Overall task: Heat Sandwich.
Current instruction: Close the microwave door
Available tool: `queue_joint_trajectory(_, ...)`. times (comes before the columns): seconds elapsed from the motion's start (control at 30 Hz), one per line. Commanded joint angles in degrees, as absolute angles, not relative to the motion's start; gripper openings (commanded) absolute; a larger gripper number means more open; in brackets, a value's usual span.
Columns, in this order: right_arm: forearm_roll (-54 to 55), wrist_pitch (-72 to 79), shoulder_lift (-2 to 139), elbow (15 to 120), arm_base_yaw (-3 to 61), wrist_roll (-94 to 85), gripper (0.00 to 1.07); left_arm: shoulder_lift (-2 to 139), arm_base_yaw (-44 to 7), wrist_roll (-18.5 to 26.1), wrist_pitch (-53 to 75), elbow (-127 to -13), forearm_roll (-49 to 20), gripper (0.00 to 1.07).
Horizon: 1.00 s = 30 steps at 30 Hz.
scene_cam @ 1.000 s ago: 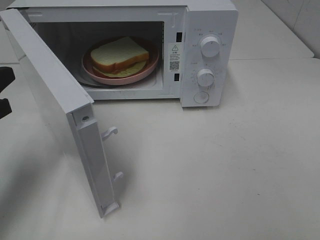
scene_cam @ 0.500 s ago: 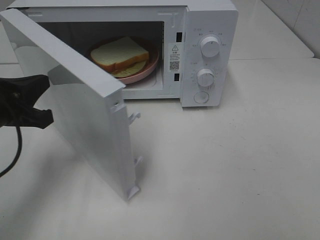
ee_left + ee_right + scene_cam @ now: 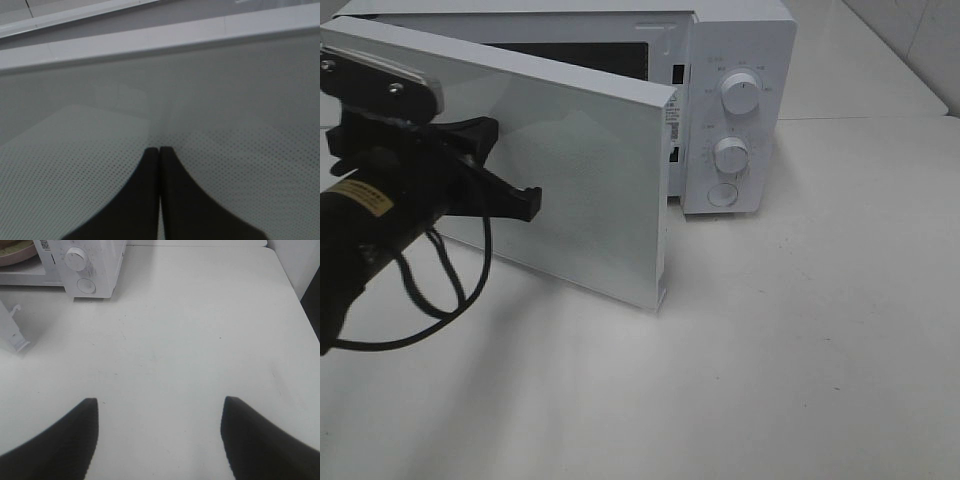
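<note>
The sandwich is hidden behind the white microwave door point(image 3: 590, 190), which stands partly shut. In the right wrist view only a sliver of the pink plate point(image 3: 11, 260) shows inside the microwave point(image 3: 95, 260). My left gripper point(image 3: 517, 196) is shut and empty. Its fingertips point(image 3: 150, 155) press on the door's outer face, over the dotted window. My right gripper point(image 3: 159, 401) is open and empty above the bare tabletop, to the right of the microwave, and is out of the exterior view.
The microwave body point(image 3: 740, 40) has two knobs point(image 3: 740, 92) point(image 3: 731, 155) and a round button point(image 3: 723, 193) on its right panel. The door's latch edge point(image 3: 12, 330) juts over the white table point(image 3: 800, 350). A black cable point(image 3: 440, 290) hangs from my left arm.
The door has swung from wide open to partly shut. My left arm has come in from the left in front of it. The sandwich and plate are now covered in the exterior view.
</note>
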<state>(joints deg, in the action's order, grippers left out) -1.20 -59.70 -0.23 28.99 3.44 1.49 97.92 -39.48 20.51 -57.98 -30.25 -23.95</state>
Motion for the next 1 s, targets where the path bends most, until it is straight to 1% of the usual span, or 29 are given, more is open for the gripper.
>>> queue_joint_trajectory(0.03,-1.1,-59.4,-1.7,28.8,3.5,1.4,0.67,101.2,-43.2,26.6,-58.7,-35.5,-35.0,0.0)
queue_joint_trajectory(0.1,-1.1,-59.4,-1.7,28.8,3.5,1.4,0.67,101.8,-43.7,27.4,-58.7,-36.6,-36.3,0.0)
queue_joint_trajectory(0.2,-1.1,-59.4,-1.7,28.8,3.5,1.4,0.67,104.0,-45.5,30.0,-58.8,-40.3,-39.9,0.0)
queue_joint_trajectory(0.27,-1.1,-59.4,-1.7,28.8,3.5,1.4,0.67,104.4,-45.8,30.3,-58.8,-41.0,-40.5,0.0)
queue_joint_trajectory(0.47,-1.1,-59.4,-1.7,28.8,3.5,1.4,0.67,107.1,-46.1,30.4,-59.2,-46.5,-44.6,0.0)
queue_joint_trajectory(0.8,-1.1,-59.4,-1.7,28.8,3.5,1.4,0.67,112.0,-46.1,30.4,-61.2,-54.4,-47.9,0.0)
queue_joint_trajectory(1.0,-1.1,-59.4,-1.7,28.8,3.5,1.4,0.67,114.1,-46.1,30.4,-61.9,-57.2,-49.7,0.0)
